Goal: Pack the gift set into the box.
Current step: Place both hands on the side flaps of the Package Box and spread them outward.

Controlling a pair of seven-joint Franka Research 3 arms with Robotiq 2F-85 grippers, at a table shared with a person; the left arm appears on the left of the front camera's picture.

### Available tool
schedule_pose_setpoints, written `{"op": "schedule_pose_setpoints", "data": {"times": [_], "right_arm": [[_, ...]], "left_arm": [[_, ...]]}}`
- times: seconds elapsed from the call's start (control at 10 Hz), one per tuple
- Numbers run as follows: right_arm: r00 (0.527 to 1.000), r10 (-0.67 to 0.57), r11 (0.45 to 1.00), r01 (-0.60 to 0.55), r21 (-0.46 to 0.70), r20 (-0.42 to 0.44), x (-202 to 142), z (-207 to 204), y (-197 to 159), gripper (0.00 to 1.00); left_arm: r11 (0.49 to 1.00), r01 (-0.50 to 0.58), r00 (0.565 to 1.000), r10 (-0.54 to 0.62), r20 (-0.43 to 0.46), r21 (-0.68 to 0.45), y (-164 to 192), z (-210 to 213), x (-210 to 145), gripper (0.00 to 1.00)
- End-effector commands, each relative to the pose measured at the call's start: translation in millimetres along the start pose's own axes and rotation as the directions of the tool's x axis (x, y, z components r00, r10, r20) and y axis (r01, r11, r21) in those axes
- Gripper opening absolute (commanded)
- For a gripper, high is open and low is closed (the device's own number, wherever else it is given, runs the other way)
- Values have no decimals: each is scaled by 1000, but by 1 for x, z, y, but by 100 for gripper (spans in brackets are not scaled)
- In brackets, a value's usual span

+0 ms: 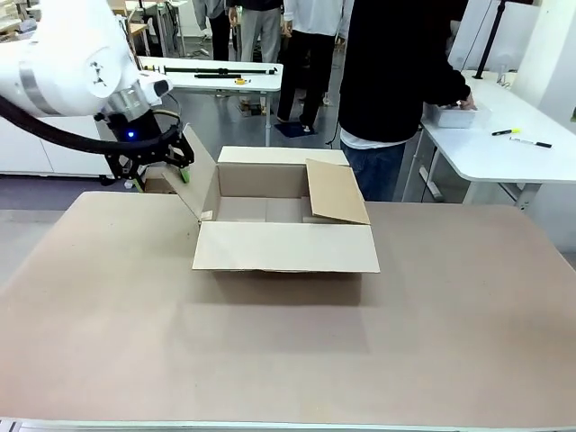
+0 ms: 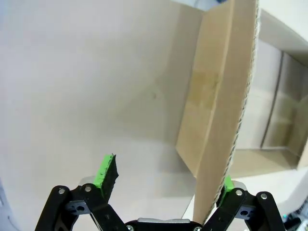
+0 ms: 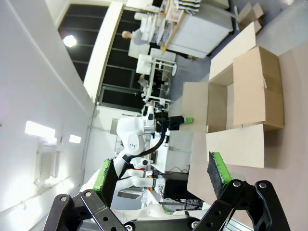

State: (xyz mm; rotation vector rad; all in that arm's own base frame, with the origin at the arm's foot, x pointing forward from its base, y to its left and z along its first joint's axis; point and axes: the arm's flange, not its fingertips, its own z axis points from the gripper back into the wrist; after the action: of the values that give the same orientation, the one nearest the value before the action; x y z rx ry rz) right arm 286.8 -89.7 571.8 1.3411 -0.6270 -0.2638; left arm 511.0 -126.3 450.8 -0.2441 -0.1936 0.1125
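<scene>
One box point(image 1: 256, 184) stands on the bench point(image 1: 270, 351), against the far edge and about midway between the left and right edges.

Front view:
- Box is open at the top. Near flap point(image 1: 283, 247) is folded out flat toward the near edge. Far flap point(image 1: 281, 155) is folded outward. Right flap point(image 1: 337, 191) leans in over the opening. Left flap point(image 1: 200, 180) stands tilted outward.
- Left hand point(image 1: 162, 173) is at the far-left corner of the box, just beside the left flap.
- A person point(image 1: 396, 72) in a dark top stands beyond the far edge, turned to a white side table point(image 1: 504, 153).

Left wrist view:
- Left hand point(image 2: 168, 175) is spread wide and straddles the left flap point(image 2: 216, 106).
- One green pad point(image 2: 107, 174) is well clear of the cardboard, over bare bench point(image 2: 86, 86).
- The other pad point(image 2: 227, 185) is half hidden behind the flap's corrugated edge. I cannot tell whether it touches.
- The flap is not clamped. The box interior point(image 2: 269, 110) shows beyond it.

Right wrist view:
- Right hand point(image 3: 162, 173) is wide open, with nothing between its pads point(image 3: 217, 168).
- The picture is rolled sideways. The box point(image 3: 250, 91) shows well apart from this hand, with the left arm point(image 3: 134, 139) beside it.
</scene>
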Motion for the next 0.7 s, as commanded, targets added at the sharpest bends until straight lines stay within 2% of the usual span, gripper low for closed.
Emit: {"op": "schedule_pose_setpoints", "data": {"times": [0.0,0.4,0.5,0.6], "right_arm": [[1000,26,999,-26,25,8,3,-3,0,100],[1000,0,1000,0,0,0,0,0,0,100],[998,-4,989,-4,-150,-56,9,-30,13,100],[988,25,978,-56,-201,-151,21,-83,25,100]], "left_arm": [[997,-9,1000,7,26,76,-12,1,2,100],[997,-9,1000,7,26,76,-12,1,2,100],[997,-9,1000,7,26,76,-12,1,2,100],[997,-9,1000,7,26,76,-12,1,2,100]]}}
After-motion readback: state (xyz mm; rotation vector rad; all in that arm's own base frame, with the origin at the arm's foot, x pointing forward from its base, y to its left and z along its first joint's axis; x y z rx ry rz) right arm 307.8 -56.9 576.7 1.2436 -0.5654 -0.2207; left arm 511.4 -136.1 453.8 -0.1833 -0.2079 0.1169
